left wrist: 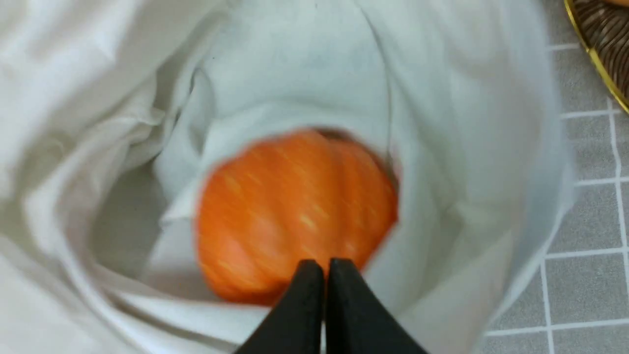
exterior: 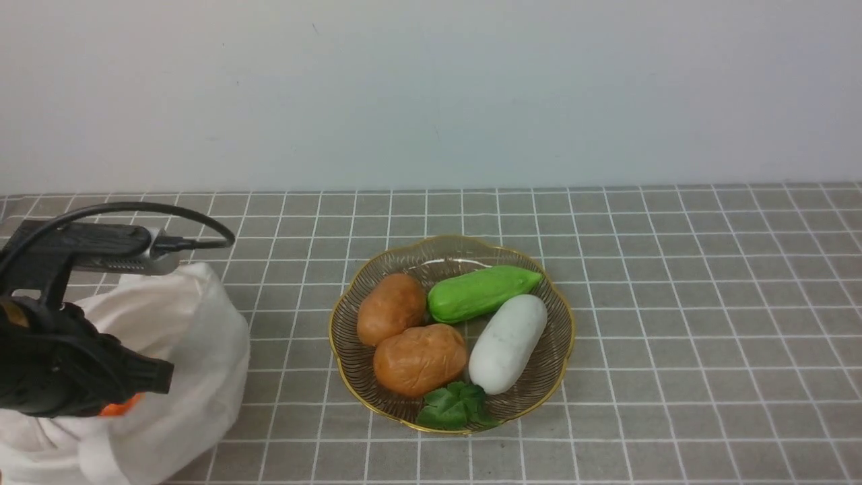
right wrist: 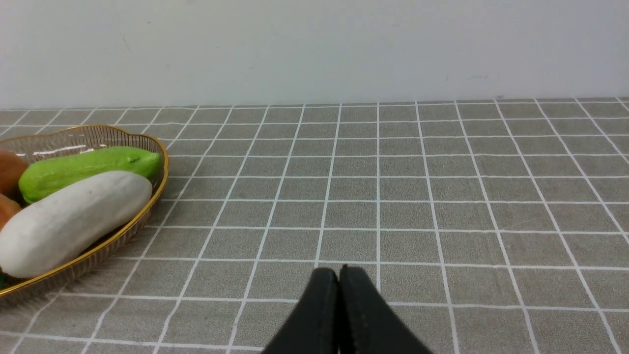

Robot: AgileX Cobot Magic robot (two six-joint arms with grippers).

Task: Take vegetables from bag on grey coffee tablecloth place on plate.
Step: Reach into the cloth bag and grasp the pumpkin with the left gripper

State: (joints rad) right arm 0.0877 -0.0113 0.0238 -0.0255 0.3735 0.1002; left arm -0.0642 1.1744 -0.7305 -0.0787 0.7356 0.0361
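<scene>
Front view – bag: the off-white cloth tote bag (exterior: 195, 323) sits slumped at the near left corner of the table, on the grey checked tablecloth (exterior: 673, 337).
Front view – left arm: the black left arm (exterior: 60, 364) hangs over the bag's mouth and hides most of it; a black cable (exterior: 135, 209) loops above it.
Front view – pumpkin: only a sliver of the orange pumpkin (exterior: 122, 406) shows under the arm, inside the bag.
Front view – plate: the amber glass plate (exterior: 562, 350) with the gold scalloped rim lies about mid-table, well apart from the bag.
Front view – plate contents: two brown potatoes (exterior: 392, 308) (exterior: 419, 358) lie on the side nearer the bag. A green cucumber (exterior: 481, 293) lies toward the far edge, with a white radish (exterior: 508, 342) just beside it. A green leaf (exterior: 454, 406) sits at the near rim.
Left wrist view – left hand: the left hand (left wrist: 322, 268) is clenched, its black fingertips pressed together with nothing between them.
Left wrist view – pumpkin: it lies blurred in the bag's open hollow, ringed by white folds, just past the fingertips; whether they touch it cannot be told.
Right wrist view – right hand: the right hand (right wrist: 339, 275) is clenched too, its tips together over bare tablecloth and grasping nothing.
Right wrist view – plate: one end of it shows off to the side, with the cucumber and the radish.
</scene>
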